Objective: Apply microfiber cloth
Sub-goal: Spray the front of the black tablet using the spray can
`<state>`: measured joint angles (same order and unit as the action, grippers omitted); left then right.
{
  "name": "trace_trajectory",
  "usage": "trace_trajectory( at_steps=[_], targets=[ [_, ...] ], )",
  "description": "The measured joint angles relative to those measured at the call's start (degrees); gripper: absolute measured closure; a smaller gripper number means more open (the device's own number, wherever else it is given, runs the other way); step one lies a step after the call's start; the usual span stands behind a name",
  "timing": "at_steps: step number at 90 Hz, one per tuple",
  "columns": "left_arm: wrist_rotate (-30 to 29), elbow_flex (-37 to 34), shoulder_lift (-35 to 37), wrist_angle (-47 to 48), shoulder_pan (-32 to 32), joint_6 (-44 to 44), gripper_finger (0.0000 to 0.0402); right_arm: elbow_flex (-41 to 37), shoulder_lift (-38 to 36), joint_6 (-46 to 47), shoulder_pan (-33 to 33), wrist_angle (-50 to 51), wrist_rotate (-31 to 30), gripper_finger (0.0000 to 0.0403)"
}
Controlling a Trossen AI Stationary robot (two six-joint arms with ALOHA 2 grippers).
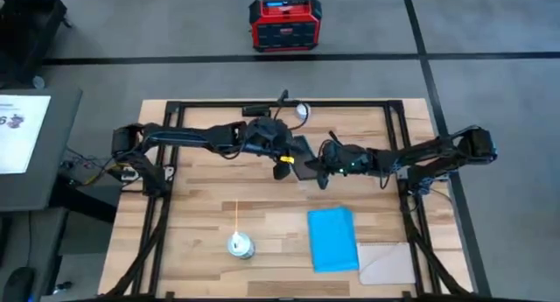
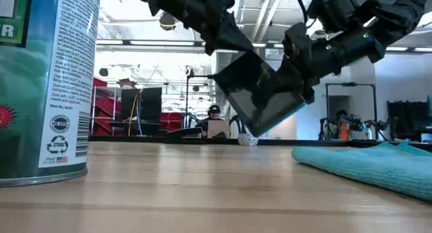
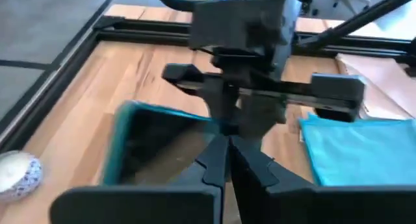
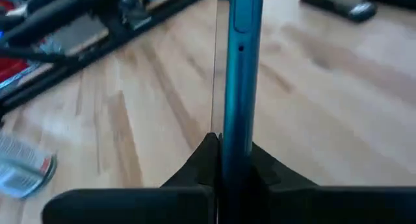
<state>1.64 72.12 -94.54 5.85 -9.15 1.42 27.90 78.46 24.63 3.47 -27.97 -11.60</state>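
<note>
Spray can (image 2: pixel 44 84) looms low; right pincer (image 4: pixel 227 160) clamps tablet (image 4: pixel 239 68).

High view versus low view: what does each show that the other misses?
Only the high view shows the red box on the floor, the beige sheet beside the microfiber cloth, and both arms' full reach. Only the low view shows the tablet lifted clear of the table, and the room behind. Both show the spray can, the cloth, and the left gripper and right gripper meeting at the tablet.
</note>
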Motion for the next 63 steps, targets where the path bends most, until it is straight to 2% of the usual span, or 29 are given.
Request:
trace_trajectory(
  at_steps=[18, 25, 35, 48, 63],
  targets=[
    [-0.98, -0.14, -0.02, 0.17, -0.47, 0.69, 0.0402, -0.30, -1.21, -2.91, -1.03, -4.06, -6.91, 0.0393],
    [-1.10, -2.12, 0.78, -2.76, -0.84, 0.64, 0.0402, -1.48, -3.43, -3.49, -1.79, -4.06, -10.32, 0.0393],
    [-0.75, -8.92, 5.00, -11.14, -2.04, -1.20, 0.0402, -3.50, -8.59, -4.36, -2.11, -2.07, -13.37, 0.0393],
    [-0.57, -22.29, 14.12, -25.27, -3.68, -6.37, 0.0402, -7.64, -15.42, -4.18, -2.43, -2.14, -17.01, 0.0393],
    [-0.45, -36.31, 17.49, -43.73, -4.56, -14.60, 0.0402, -9.38, -17.13, -2.78, -2.48, -8.31, -14.16, 0.0393]
  ],
)
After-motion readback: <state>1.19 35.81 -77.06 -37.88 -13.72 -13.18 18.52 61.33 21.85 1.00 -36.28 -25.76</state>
